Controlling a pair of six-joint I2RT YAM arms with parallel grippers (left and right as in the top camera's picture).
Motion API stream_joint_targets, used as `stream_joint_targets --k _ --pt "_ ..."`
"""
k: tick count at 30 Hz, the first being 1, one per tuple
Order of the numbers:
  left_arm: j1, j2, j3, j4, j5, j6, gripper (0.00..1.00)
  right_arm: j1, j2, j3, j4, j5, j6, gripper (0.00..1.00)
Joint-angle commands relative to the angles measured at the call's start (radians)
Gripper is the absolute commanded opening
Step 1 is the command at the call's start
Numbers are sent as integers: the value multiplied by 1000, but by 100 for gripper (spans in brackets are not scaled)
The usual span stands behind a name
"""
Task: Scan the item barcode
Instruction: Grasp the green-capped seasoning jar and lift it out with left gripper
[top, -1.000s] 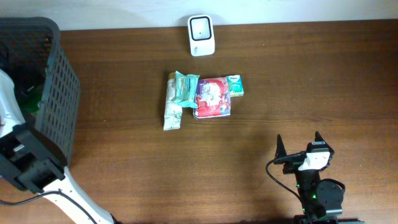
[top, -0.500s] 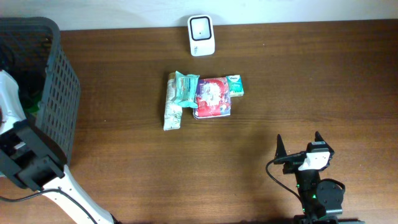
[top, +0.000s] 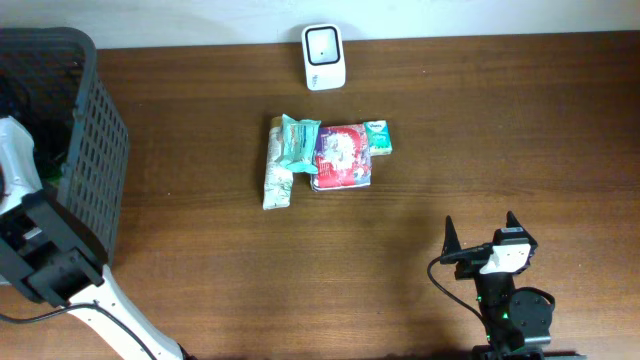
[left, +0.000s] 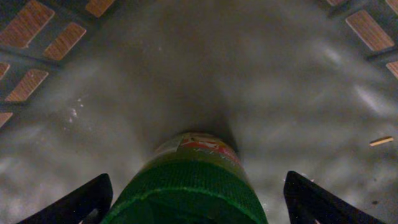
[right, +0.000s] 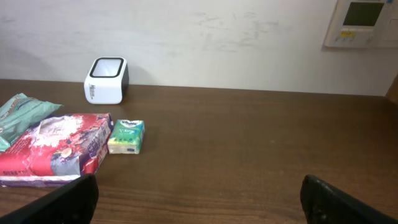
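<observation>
In the left wrist view a bottle with a green ribbed cap (left: 189, 193) and a red and yellow label stands on the grey floor of the basket (left: 280, 81). My left gripper (left: 198, 176) is down inside the basket, open, with one finger on each side of the cap. The left finger is close to the cap and the right one stands clear of it. The white scanner (top: 324, 44) stands at the table's far edge. My right gripper (top: 480, 222) hangs open over the near right of the table with nothing in it.
The dark mesh basket (top: 95, 150) takes up the left end of the table. A pile at the middle holds a red packet (top: 342, 156), a teal pouch (top: 298, 142), a small green tissue pack (top: 378, 137) and a long beige packet (top: 276, 178).
My left arm has shifted slightly over the basket, and the green patch seen beside it from overhead is still visible. The right arm and the pile have not moved.
</observation>
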Motion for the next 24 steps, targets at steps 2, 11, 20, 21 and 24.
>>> stream_joint_targets --k 2,11,20,21,24 --pt "7 13 -4 -16 0 10 73 8 -6 -8 -3 5 7 99" --pt "7 2 18 -81 0 10 72 8 -6 -8 -3 5 7 99" --pt "7 -109 48 -105 0 10 56 8 -6 -8 -3 5 7 99" --pt "7 -126 48 -105 0 10 56 8 -6 -8 -3 5 7 99" --pt "7 -220 48 -101 0 10 57 8 -6 -8 -3 5 7 99"
